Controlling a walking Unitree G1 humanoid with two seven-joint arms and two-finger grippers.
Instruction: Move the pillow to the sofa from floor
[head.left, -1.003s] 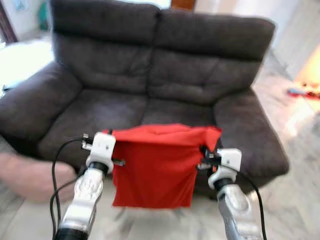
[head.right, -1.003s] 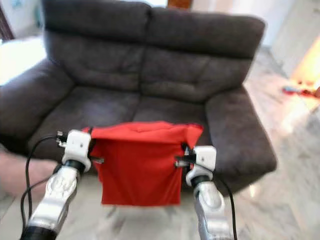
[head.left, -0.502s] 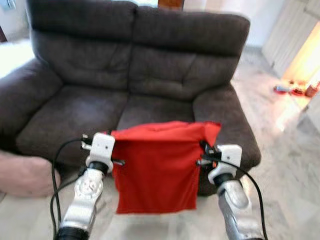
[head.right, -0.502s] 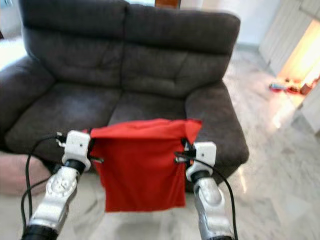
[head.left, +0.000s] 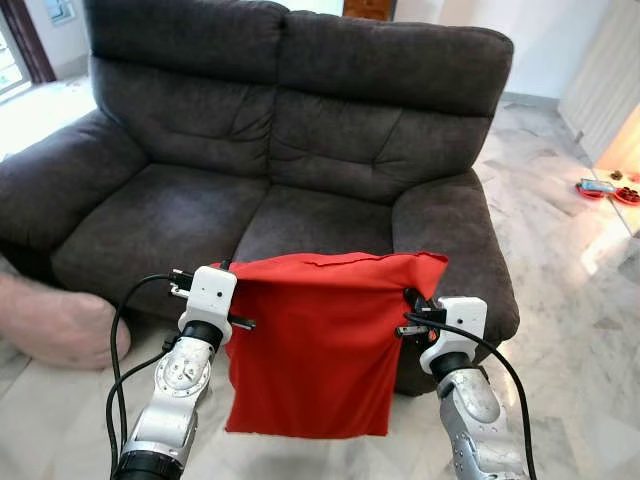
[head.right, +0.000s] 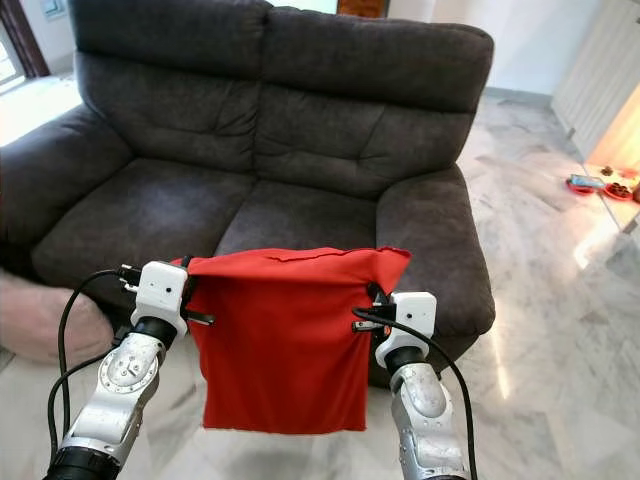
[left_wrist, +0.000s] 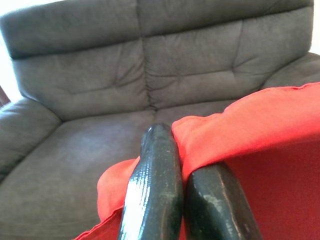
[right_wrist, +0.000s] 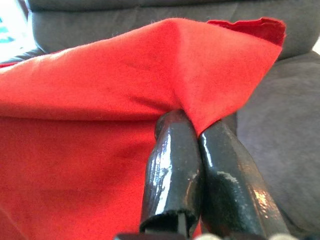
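Left eye view: your left claw and right claw each pinch a top corner of the red cloth, hanging above the floor, near the sofa.

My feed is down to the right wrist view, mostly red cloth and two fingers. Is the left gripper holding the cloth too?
Observer: Yes. The left gripper is shut on the cloth, at its other top corner.
Operator: Is the cloth clear of the floor?
Observer: Yes, it hangs between both arms, its bottom edge above the marble floor.
Operator: Where is the sofa?
Observer: The sofa is straight ahead, beyond the cloth.
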